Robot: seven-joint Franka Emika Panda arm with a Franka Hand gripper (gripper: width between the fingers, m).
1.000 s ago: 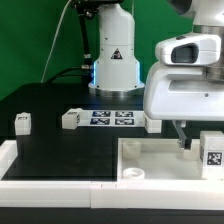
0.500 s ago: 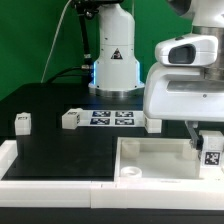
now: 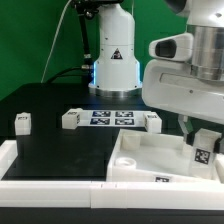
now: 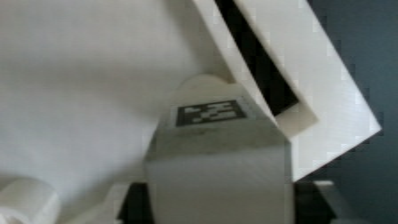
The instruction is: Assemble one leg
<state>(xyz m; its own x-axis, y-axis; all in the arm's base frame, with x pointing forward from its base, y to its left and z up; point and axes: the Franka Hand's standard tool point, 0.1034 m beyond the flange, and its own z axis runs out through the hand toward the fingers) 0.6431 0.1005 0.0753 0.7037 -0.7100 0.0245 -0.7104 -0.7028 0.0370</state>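
Note:
My gripper [image 3: 200, 138] is shut on a leg [image 3: 204, 150], a small white block with a black-and-white tag. It holds the leg upright in the corner of the large white tray-like part [image 3: 140, 163] on the exterior view's right. In the wrist view the leg [image 4: 217, 160] fills the space between the dark fingers [image 4: 150, 202] of my gripper [image 4: 222, 208], tag outward, against the tray's wall [image 4: 302, 70]. Three more legs stand on the black table: one [image 3: 22, 122] on the exterior view's left, one [image 3: 70, 119], and one [image 3: 152, 122] behind the tray.
The marker board [image 3: 112, 118] lies flat between the two middle legs. The robot base [image 3: 113, 60] stands behind it. A low white rim [image 3: 50, 168] runs along the table's front on the exterior view's left.
My gripper has closed on the leg in the tray's corner. The tray has shifted toward the exterior view's left, and a tag now shows on its front edge.

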